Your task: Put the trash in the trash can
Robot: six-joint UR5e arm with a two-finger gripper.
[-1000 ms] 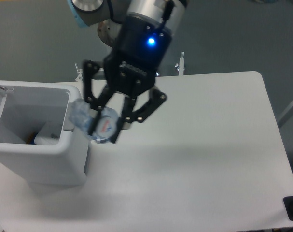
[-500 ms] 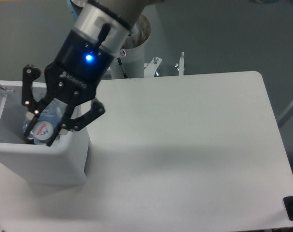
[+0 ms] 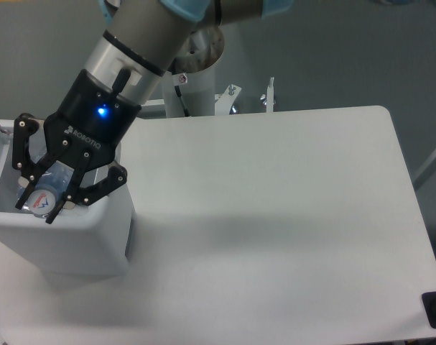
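I see the gripper [image 3: 36,203] over the open trash can [image 3: 74,241] at the white table's [image 3: 275,215] left edge, its jaws pinching the clear bottle [image 3: 44,195] above the bin's inside. Grey floor [image 3: 347,50] lies beyond the far edge, where the arm's white pedestal [image 3: 196,90] stands.

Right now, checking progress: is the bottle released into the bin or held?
Held. The claw is shut on the bottle, which hangs over the open bin.

Black blue-lit wrist, silver-grey arm [image 3: 135,43]
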